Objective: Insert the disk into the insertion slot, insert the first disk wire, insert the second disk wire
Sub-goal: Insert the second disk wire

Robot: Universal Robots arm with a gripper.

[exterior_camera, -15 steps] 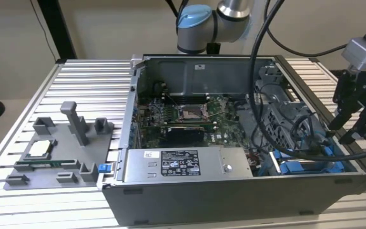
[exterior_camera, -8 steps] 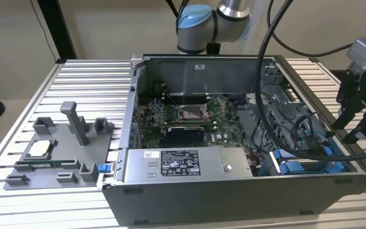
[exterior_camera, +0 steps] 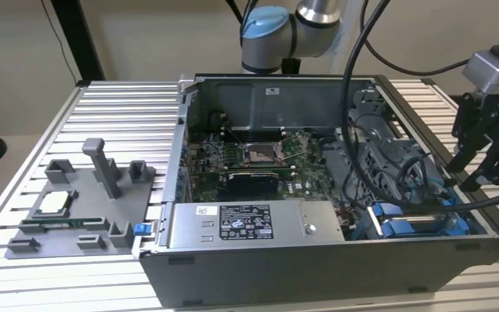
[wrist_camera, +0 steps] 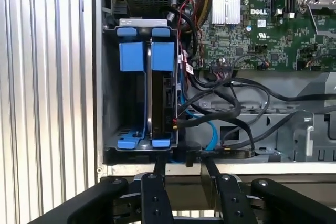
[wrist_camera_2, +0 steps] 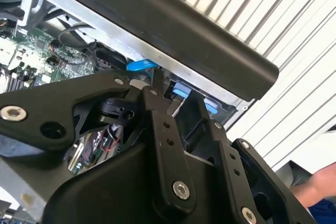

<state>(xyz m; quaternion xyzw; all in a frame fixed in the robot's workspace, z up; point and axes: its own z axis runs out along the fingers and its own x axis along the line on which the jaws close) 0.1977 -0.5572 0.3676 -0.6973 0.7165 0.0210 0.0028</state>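
The disk stands on edge in the insertion slot, a grey bay at the case's corner. Blue frame tabs show at both of the disk's ends. Black wires and a blue wire run up to the disk's side; I cannot tell if they are plugged in. My gripper hovers just outside the case wall, open, with nothing between its fingers. In the exterior view the gripper hangs over the case's right rim, above the blue-tabbed slot.
The open computer case lies on a ribbed aluminium table. Inside are the motherboard and a grey labelled box. A grey fixture holding parts stands at the exterior view's left. A person's hand is near the table.
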